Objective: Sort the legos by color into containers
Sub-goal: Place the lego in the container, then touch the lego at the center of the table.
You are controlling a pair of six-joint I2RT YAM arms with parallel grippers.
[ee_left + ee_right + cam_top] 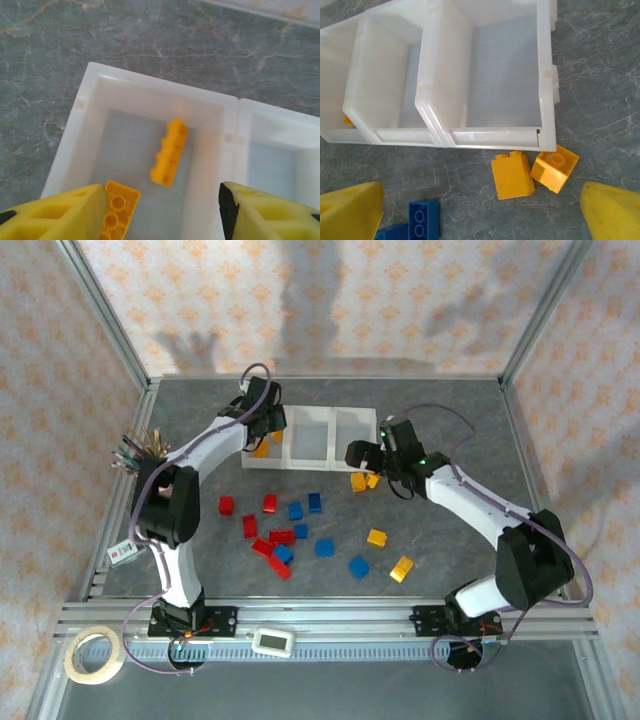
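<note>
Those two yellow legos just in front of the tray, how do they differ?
The left yellow brick is bigger and shows a smooth side, studs toward the tray; the right yellow brick is smaller, one round stud facing the camera. The left sits nearly square to the tray; the right is turned diagonally. Both are yellow, outside the tray.

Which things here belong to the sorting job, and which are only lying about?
Belong to the job: red legos, blue legos, yellow legos, three joined bins.
Lying about: cup of pencils, tape roll, small white device.
</note>
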